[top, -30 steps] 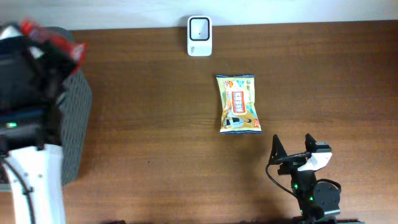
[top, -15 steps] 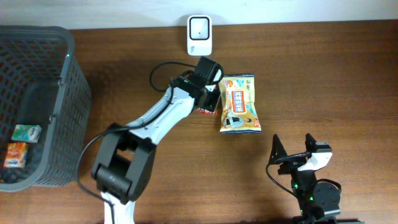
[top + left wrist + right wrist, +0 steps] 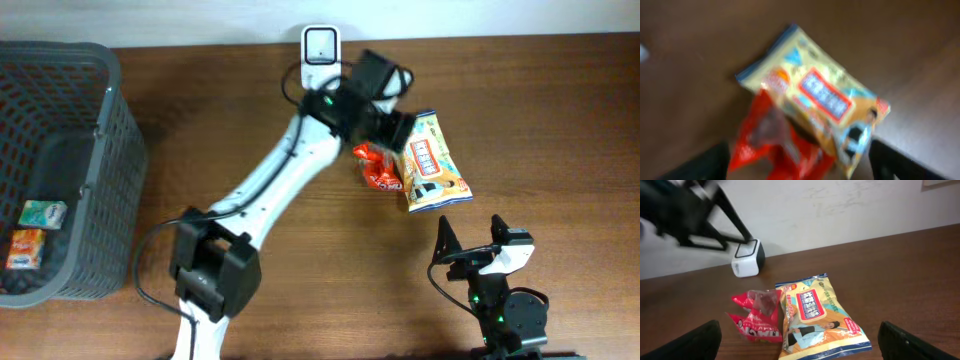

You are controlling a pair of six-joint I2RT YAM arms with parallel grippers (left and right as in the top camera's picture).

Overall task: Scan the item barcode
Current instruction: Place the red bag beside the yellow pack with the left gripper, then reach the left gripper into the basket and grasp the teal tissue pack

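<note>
While left claw [image 3: 395,130] hangs released, step: red packet [image 3: 375,168] lies unscanned, it seems.
Next, likely: leave it on the table, swing left claw back to the basket.
Right claw [image 3: 470,238]: released.

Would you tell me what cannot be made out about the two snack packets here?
- Barcodes on the red packet and yellow bag: none readable; left wrist view is motion-blurred, overhead and right wrist too small.
- Overhead, the red packet's upper corner: hidden under the left end effector.
- Both undersides: hidden in every view.
</note>
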